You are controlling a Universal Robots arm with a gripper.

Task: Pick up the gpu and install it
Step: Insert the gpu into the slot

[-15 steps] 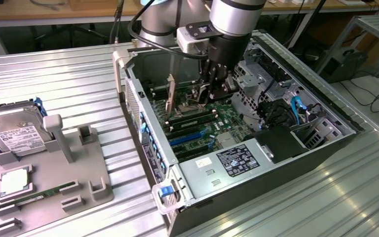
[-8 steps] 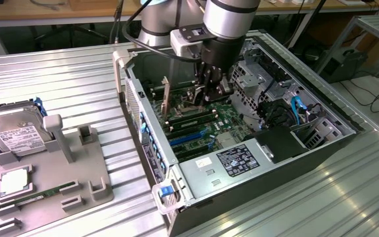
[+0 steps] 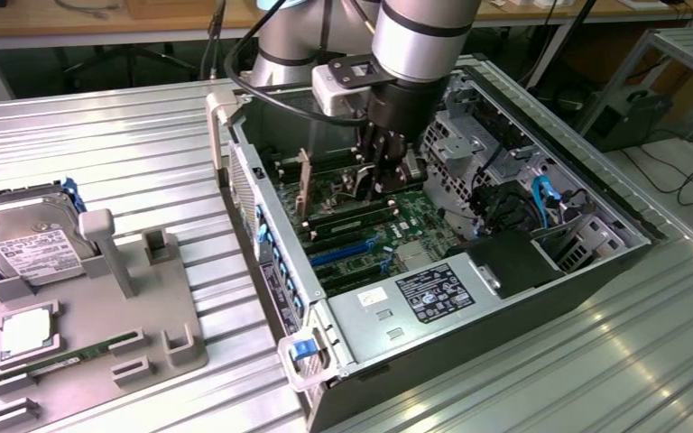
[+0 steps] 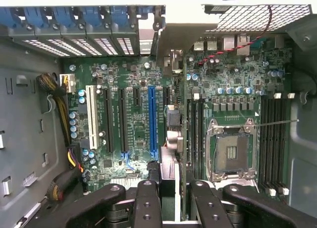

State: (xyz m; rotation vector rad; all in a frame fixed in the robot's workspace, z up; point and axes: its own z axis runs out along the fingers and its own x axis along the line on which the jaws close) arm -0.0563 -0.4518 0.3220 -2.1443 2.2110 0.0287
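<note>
1. Your gripper (image 4: 174, 191) is clamped on the gpu (image 4: 180, 134). The two black fingers (image 4: 147, 198) press on either side of the card, which the wrist view shows edge-on, running away from the jaws.
2. The gpu stands upright over the motherboard (image 4: 133, 79), inside the open computer case (image 3: 248, 171). Its metal bracket end points toward the rear wall, where the row of blue slot latches (image 4: 74, 18) sits.
3. The card lines up lengthwise with the expansion slots. The blue slot (image 4: 153, 119) is just beside it on one side. The black slots (image 4: 122, 119) and the white slot (image 4: 91, 116) lie farther off on that same side.
4. You cannot tell from these views whether the card's lower edge touches a slot or hangs just above one.
5. On the card's other side are the bare CPU socket (image 4: 232, 151) with its metal frame and, beyond that, a bank of memory slots (image 4: 273, 139).
6. In the exterior view the silver arm (image 3: 425, 36) reaches straight down into the case, with the fingers below the upper rim and over the middle of the board.
7. The power supply (image 3: 437, 293), with its dark label, fills the near end of the case.
8. Well apart from the case, toward the exterior view's left, a grey parts holder (image 3: 142, 307) rests on the ribbed metal table (image 3: 106, 135). It carries a hard drive (image 3: 28, 244) leaning in its cradle and a green memory stick (image 3: 69, 356) lying in a groove.
</note>
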